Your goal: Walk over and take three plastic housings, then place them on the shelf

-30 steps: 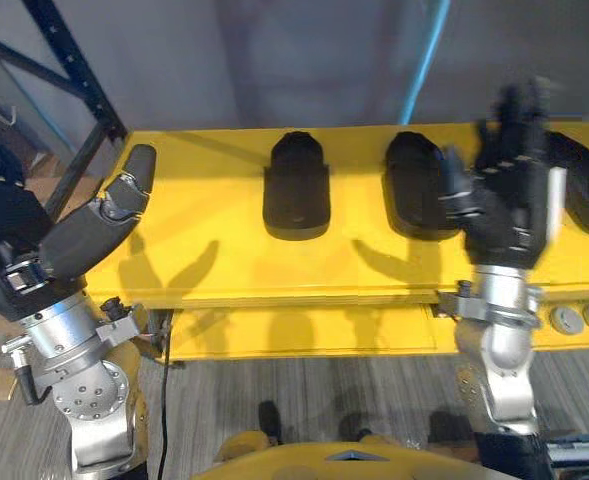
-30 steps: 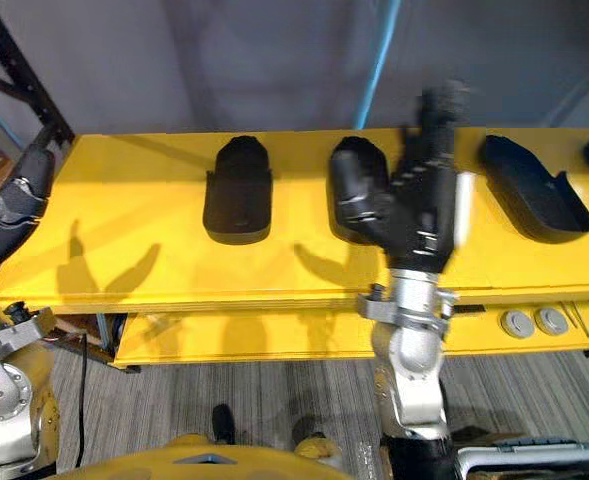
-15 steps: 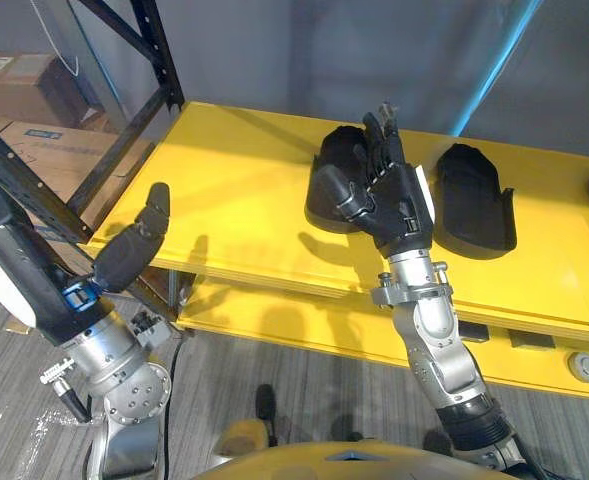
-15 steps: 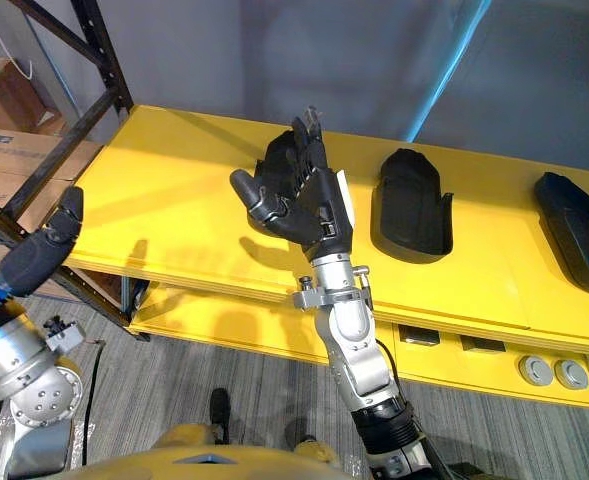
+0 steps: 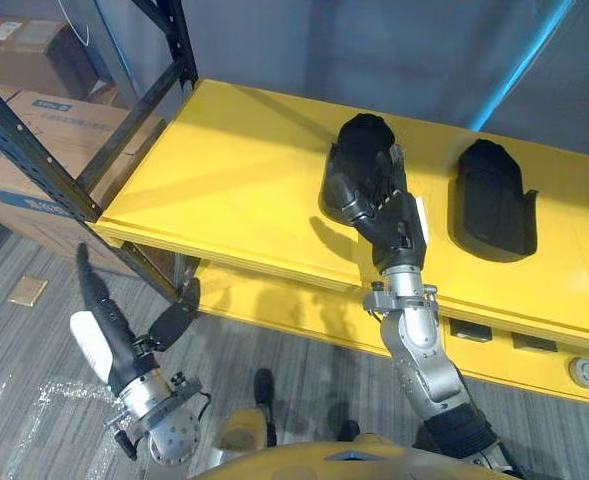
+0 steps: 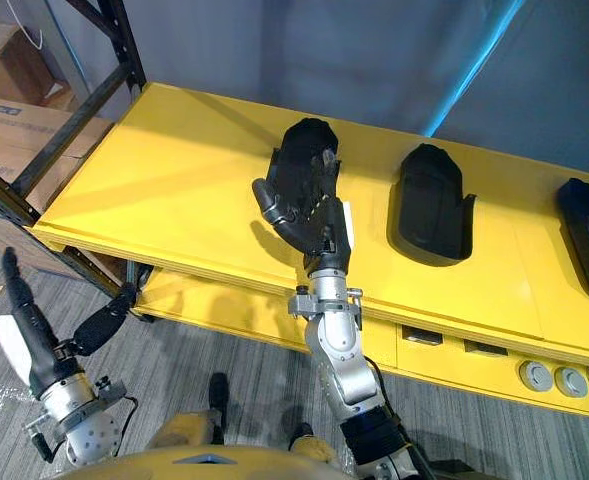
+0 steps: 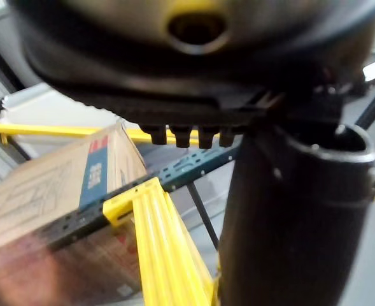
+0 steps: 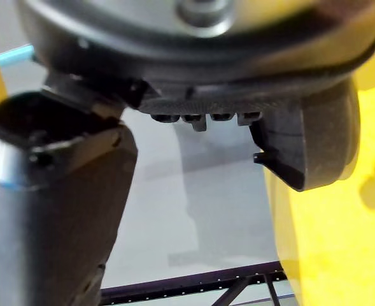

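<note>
Yellow tabletop (image 5: 234, 180) ran below a grey wall (image 5: 374, 50), a dark rack (image 5: 134, 128) and cardboard boxes (image 5: 64, 115) at its left end. My right hand (image 5: 384, 205), fingers straight and released, hid the near end of the leftmost housing (image 6: 304, 150); another housing (image 5: 492, 200) lay beside. My left hand (image 5: 119, 350) hung low, fingers loose, over grey floor (image 5: 34, 400).

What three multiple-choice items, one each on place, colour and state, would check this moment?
1. Where is the left robot hand?
A. Low near the floor, by the table's left end
B. Raised overhead
C. Inside a drawer

2. The table top is:
A. White
B. Yellow
C. Green

3. The right robot hand is:
A. A fist
B. Shut on a bottle
C. Open over a housing

Key:
1. A, it hangs below the table's edge.
2. B, the surface is plainly yellow.
3. C, its fingers lie straight over the leftmost black housing.
</note>
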You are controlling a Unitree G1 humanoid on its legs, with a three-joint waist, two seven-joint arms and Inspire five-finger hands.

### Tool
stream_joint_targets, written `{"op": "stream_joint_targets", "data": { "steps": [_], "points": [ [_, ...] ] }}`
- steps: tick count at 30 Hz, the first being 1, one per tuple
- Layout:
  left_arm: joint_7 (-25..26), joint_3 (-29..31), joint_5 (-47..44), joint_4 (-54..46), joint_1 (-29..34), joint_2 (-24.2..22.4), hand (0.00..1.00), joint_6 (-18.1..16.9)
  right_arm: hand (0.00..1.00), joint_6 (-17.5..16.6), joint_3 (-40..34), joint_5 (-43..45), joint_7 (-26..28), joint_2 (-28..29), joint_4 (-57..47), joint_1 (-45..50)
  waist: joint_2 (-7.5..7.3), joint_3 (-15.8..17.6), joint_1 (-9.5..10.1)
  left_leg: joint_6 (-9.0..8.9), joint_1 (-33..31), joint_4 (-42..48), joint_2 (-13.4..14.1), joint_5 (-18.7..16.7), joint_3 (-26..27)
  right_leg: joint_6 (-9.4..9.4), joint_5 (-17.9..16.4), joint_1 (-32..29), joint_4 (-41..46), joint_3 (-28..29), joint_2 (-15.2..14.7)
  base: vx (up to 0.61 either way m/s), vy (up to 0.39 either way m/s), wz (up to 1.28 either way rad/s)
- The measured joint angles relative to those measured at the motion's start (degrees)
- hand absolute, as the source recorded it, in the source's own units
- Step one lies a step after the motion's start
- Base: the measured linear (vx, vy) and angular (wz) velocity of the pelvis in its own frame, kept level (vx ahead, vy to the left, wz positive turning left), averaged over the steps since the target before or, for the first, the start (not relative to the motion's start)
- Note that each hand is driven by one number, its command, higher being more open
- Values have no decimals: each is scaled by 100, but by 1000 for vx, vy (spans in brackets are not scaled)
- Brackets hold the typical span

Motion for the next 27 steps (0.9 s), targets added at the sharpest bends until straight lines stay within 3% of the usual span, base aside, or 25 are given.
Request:
{"op": "stream_joint_targets", "data": {
  "steps": [10,14,17,21,27],
  "points": [
    [729,1105,-1275,1616,-54,-546,100,-55,100,0,-135,-171,-569,36,94,-11,26,28,11,-32,4,-3,6,-26,-148,-40,-111,44,10,-139,8,12,-10,7],
    [525,1586,-1718,2241,-37,-659,100,-145,100,0,-342,-241,-703,133,94,-14,22,64,59,-35,9,-2,8,-28,-151,-45,-114,49,8,-143,10,0,0,0],
    [-280,1607,-1988,2802,-40,-663,100,-155,100,-1,-481,-408,-742,139,93,-15,25,142,104,-35,17,-2,8,-28,-144,-45,-113,48,10,-137,5,0,0,0],
    [-1783,1180,-2874,3659,-49,-636,100,-31,100,5,-539,-419,-678,168,87,-16,-18,168,59,-37,22,-1,27,-34,-43,-45,-110,-5,15,-42,0,3,8,-9],
    [-2755,708,-3683,3969,-94,-438,100,-21,100,6,-594,-449,-534,169,42,-19,30,233,-7,-53,16,-1,116,-45,131,-47,-109,-148,108,190,43,0,-7,-19]
  ]
}}
